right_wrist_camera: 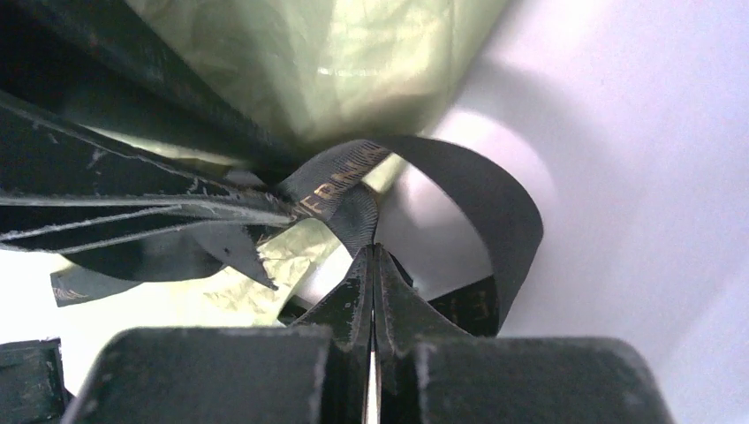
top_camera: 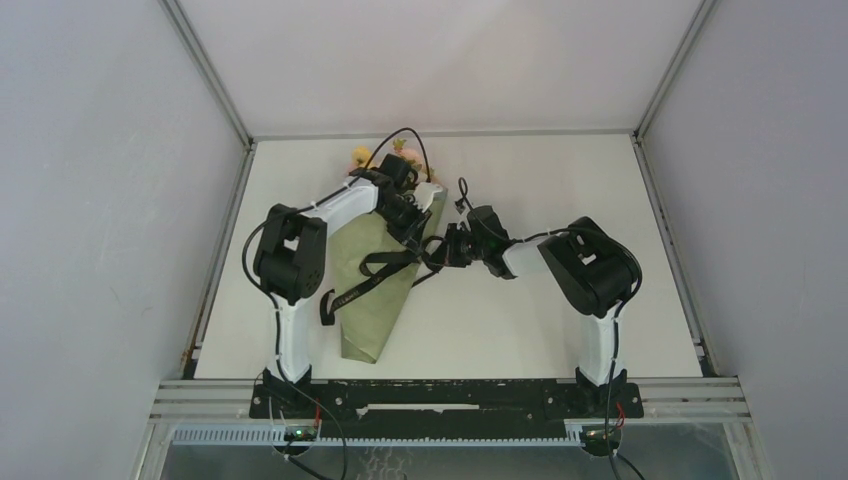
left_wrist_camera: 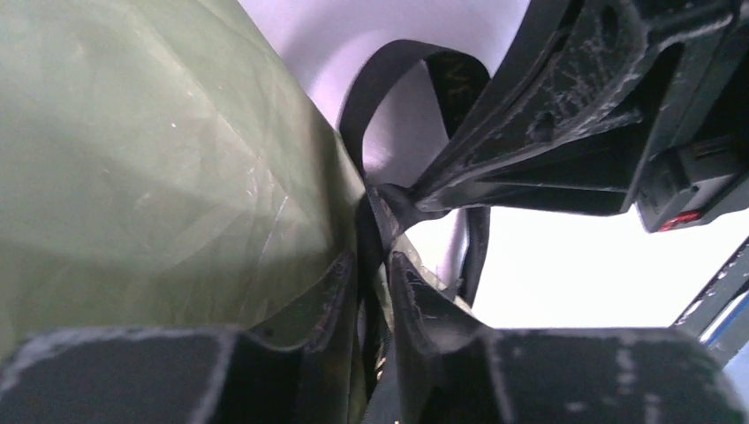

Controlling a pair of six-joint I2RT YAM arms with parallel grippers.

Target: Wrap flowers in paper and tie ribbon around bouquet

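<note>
The right gripper (right_wrist_camera: 374, 256) pinches the black ribbon (right_wrist_camera: 508, 212); the left gripper (left_wrist_camera: 374, 269), fingers slightly parted, straddles it against the olive paper (left_wrist_camera: 159, 159).

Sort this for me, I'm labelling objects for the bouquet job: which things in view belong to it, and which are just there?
Job: flowers, paper, ribbon.
Just there: table, arm cables, enclosure walls.

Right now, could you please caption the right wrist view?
Right gripper pinches the looped black ribbon beside the olive bouquet.
</note>
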